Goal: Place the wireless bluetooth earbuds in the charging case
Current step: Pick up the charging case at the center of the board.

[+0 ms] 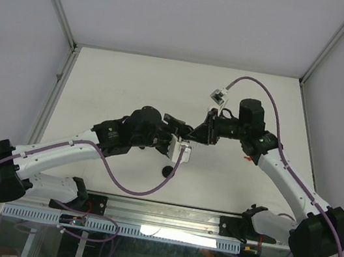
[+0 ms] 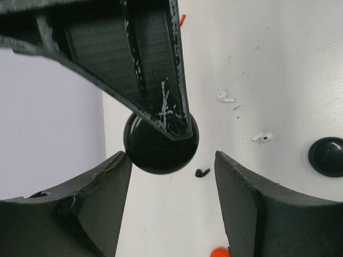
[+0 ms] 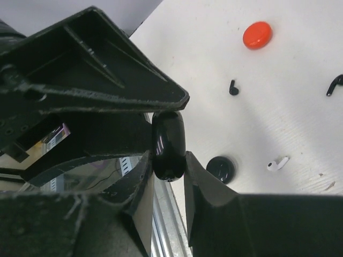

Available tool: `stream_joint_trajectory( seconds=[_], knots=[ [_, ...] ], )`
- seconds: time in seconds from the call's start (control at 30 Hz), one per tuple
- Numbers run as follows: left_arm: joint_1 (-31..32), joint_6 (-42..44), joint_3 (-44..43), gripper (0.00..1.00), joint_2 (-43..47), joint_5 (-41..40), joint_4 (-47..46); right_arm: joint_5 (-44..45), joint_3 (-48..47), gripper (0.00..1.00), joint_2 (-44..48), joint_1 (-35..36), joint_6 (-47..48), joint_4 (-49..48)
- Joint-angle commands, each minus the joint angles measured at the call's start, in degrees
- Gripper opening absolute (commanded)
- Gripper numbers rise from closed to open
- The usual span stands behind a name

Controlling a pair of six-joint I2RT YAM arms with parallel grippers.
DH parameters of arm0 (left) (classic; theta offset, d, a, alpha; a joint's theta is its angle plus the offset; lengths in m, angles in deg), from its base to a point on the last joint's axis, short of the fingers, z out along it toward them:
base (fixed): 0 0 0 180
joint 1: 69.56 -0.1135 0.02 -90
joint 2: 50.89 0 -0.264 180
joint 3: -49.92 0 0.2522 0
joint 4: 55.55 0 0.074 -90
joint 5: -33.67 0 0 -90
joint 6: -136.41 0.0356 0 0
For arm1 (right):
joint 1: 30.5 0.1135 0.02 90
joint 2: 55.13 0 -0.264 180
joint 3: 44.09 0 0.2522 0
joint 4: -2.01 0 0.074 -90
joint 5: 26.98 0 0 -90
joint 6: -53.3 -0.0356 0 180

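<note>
- Both arms reach in over the white table [image 1: 134, 76]. The left arm [image 1: 83, 143] and right arm [image 1: 286, 174] are bent at the elbow and meet nose to nose at mid-table, with the wrists up off the surface.
- The right gripper [image 3: 169, 156] has its fingers clamped on the black charging case [image 3: 169, 140]. It pinches the case edge-on by its two flat faces and holds it off the table.
- The left gripper [image 2: 171, 158] has its fingers apart, one on each side of that case. One finger sits right at the rim, and there's a clear gap to the other.
- The earbuds all lie loose on the table, none in the case.
- The right wrist view shows three: a black bud [image 3: 233, 88], a second black bud [image 3: 335, 84] and a white bud [image 3: 277, 163].
- The left wrist view shows three: two white and one black.
- On the table there is one red disc [image 3: 257, 35] and one black disc [image 3: 221, 168].
- A red sliver [image 2: 183, 20] sits at the frame's top edge, too small to tell.
</note>
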Motion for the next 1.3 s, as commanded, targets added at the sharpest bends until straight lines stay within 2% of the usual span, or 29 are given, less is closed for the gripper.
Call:
stream_joint_trajectory(
  seconds=[0.0, 0.2, 0.33, 0.43, 0.57, 0.9, 1.0, 1.27],
  knots=[
    [0.41, -8.81, 2.39, 0.65, 4.19, -0.59, -6.13, 0.32, 2.22, 0.0, 5.39, -0.71, -0.01, -8.72],
    [-0.92, -22.24, 8.95, 0.66, 8.19, 4.94, -18.02, 0.48, 8.14, 0.0, 10.1, -1.0, -4.68, -20.67],
    [-5.48, -34.15, 13.18, 0.66, 10.39, 12.18, -28.11, 1.25, 11.57, 0.0, 12.76, -1.03, -6.66, -26.62],
    [-10.3, -46.11, 18.24, 0.65, 12.22, 19.33, -39.77, 1.9, 14.26, 0.0, 14.81, -1.03, -8.77, -31.88],
    [-15.08, -61.13, 24.8, 0.64, 13.71, 24.07, -54.43, 2.24, 17.02, 0.0, 16.97, -1.02, -10.4, -37.71],
    [-16.66, -87.85, 29.88, 0.61, 6.11, 28.69, -84.99, 0.77, 20.25, 0.0, 17.6, -1.03, -14.21, -45.96],
    [-16.73, -92.13, 29.87, 0.59, 3.41, 28.42, -89.05, 0.08, 20.77, 0.0, 17.48, -1.03, -15.32, -48.12],
    [-16.6, -94.53, 27.97, 0.53, -0.31, 28.0, -88.31, -0.91, 21.86, 0.0, 17.08, -1.01, -17.59, -52.46]
  ],
)
